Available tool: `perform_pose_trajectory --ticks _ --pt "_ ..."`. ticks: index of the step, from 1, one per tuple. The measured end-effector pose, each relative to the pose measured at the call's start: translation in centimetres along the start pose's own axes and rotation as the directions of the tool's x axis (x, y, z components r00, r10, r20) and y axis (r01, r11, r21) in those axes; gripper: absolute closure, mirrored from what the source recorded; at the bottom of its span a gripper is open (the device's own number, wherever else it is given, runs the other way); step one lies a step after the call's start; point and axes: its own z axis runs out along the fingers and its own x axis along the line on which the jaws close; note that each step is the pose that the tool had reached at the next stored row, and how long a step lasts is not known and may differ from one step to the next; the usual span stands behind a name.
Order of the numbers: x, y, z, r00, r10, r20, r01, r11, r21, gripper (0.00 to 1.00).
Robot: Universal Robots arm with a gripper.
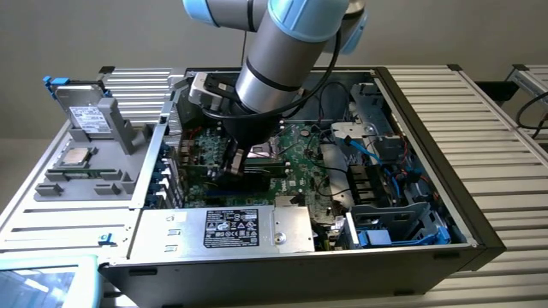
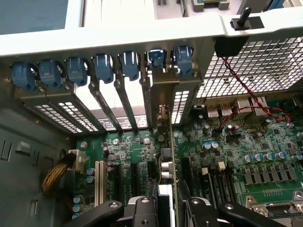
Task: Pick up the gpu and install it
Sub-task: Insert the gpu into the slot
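The gpu (image 2: 173, 156) stands on edge over the green motherboard (image 2: 236, 156), seen as a thin green board edge. Its perforated metal bracket (image 2: 180, 106) lies against the rear slot openings. My gripper (image 2: 168, 210) is shut on the gpu, with a black finger (image 2: 142, 210) on either side of the card. In the exterior view the gripper (image 1: 235, 163) reaches down inside the open computer case (image 1: 428, 250), low over the motherboard (image 1: 299, 157), and the dark card (image 1: 264, 170) shows just beneath it. Whether the card's edge sits fully in a slot is hidden.
A row of blue retention clips (image 2: 75, 71) and slot covers lines the case's rear wall. The power supply (image 1: 231, 228) sits at the near side, a drive cage with blue cables (image 1: 394, 218) on the exterior view's right. A grey tray holding a processor (image 1: 77, 157) lies outside the case.
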Motion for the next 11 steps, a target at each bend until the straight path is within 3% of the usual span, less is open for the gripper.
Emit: perform_pose_trajectory --ticks 11 --pt "0.25 0.01 -0.10 1.0000 0.000 0.0003 0.000 1.0000 -0.0001 0.72"
